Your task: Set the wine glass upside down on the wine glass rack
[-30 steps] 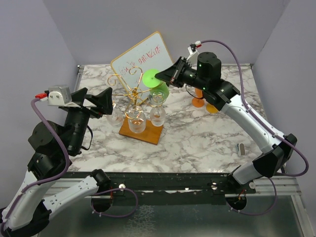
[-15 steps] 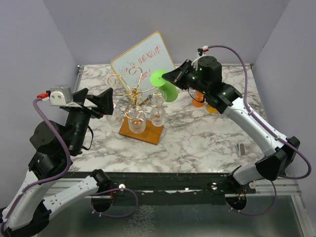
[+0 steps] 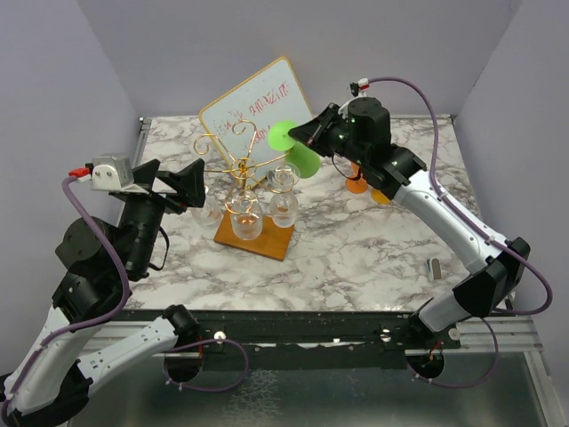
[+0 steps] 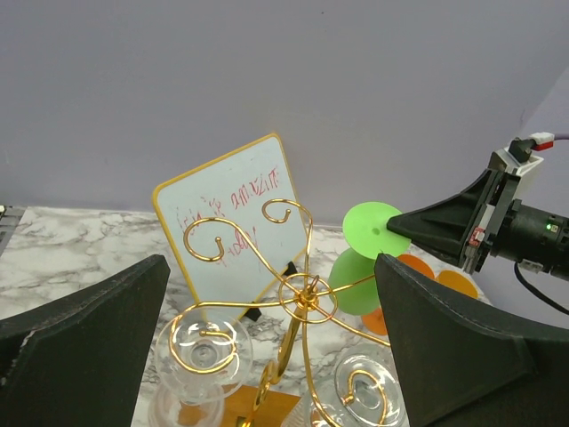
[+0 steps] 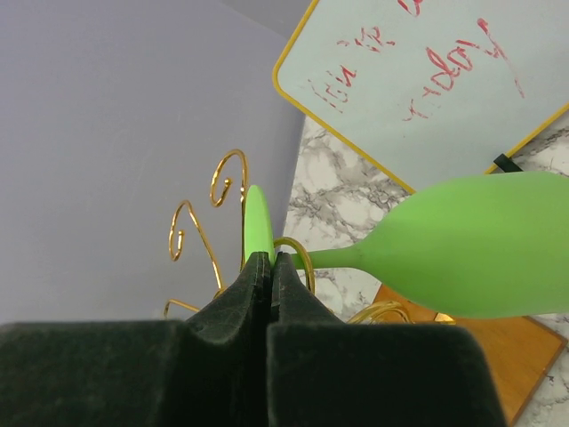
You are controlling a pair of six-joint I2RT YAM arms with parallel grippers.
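My right gripper [image 3: 307, 133] is shut on the round foot of a green wine glass [image 3: 302, 160], held upside down and tilted in the air just right of the gold wire wine glass rack [image 3: 242, 169]. In the right wrist view the jaws pinch the green foot [image 5: 258, 222] and the bowl [image 5: 480, 245] hangs to the right, near a gold curl. The rack stands on a brown wooden base [image 3: 267, 240] and carries three clear glasses [image 3: 244, 218]. My left gripper [image 3: 191, 182] is open and empty, left of the rack; its view shows the rack [image 4: 302, 298] and the green glass [image 4: 369, 231].
A tilted whiteboard [image 3: 253, 111] with red writing stands behind the rack. Two orange glasses [image 3: 357, 182] stand on the marble table behind my right arm. A small grey object [image 3: 436, 266] lies at the right.
My right gripper has lowered and turned the green glass slightly, bringing its foot nearer the rack's upper arms. The left arm has stayed still.
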